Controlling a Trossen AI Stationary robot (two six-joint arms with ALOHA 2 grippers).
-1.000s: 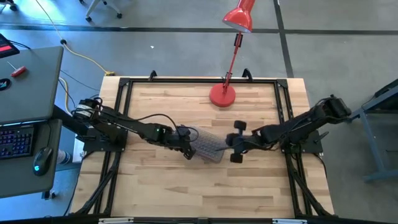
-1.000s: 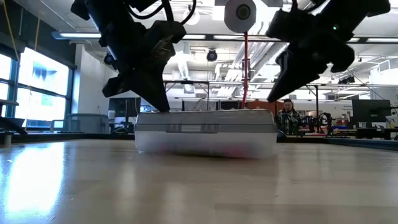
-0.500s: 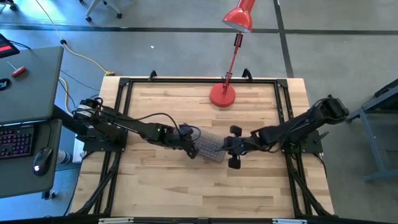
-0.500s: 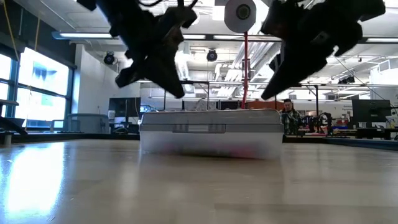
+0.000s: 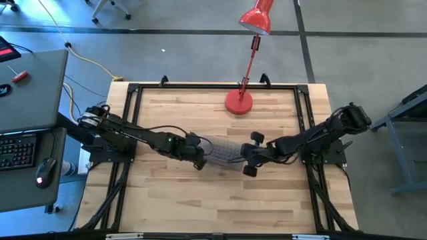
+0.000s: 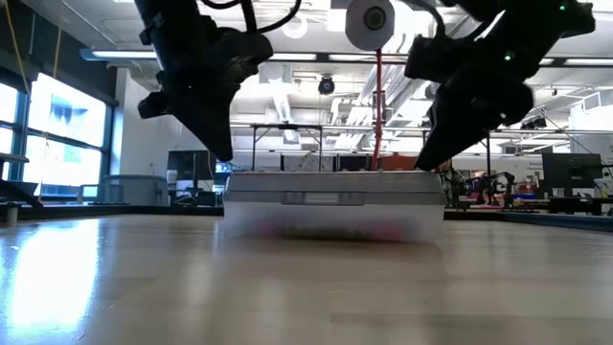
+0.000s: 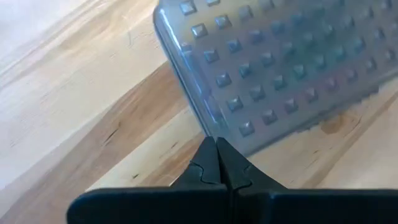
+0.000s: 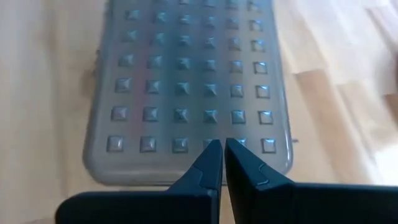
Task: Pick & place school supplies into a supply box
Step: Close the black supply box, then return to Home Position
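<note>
The supply box (image 5: pixel 223 152) lies in the middle of the table with its studded greyish lid (image 8: pixel 186 93) closed, its long side running left to right. The school supplies are hidden under the lid; only a faint pink-red tint shows through the clear wall (image 6: pixel 378 230). My left gripper (image 7: pixel 216 144) is shut, its tips at the box's left end (image 6: pixel 230 177). My right gripper (image 8: pixel 222 146) is shut, slanting down over the lid's right end (image 6: pixel 426 175). My left gripper's shut tips stand at the edge of the lid's left end (image 7: pixel 214 127), slanting down from the table's left. I cannot tell whether they touch it. My right gripper's shut fingertips (image 6: pixel 421 165) reach the top of the lid near its right end (image 8: pixel 214 134), slanting down from the table's right. The box rests flat on the table.
A red lamp stands with its round base (image 5: pixel 239 102) at the table's far edge, behind the box, and its stalk (image 6: pixel 378 105) rises beyond it. Black frame rails (image 5: pixel 133 90) border the table. Bare wood (image 5: pixel 213 200) stretches toward the near edge.
The box has turned on the table from lying slantwise to lying left to right, and has shifted a little toward the right. My left gripper rose a little and shifted slightly toward the table's left, staying at the box's left end. My right gripper sank toward the lid.
</note>
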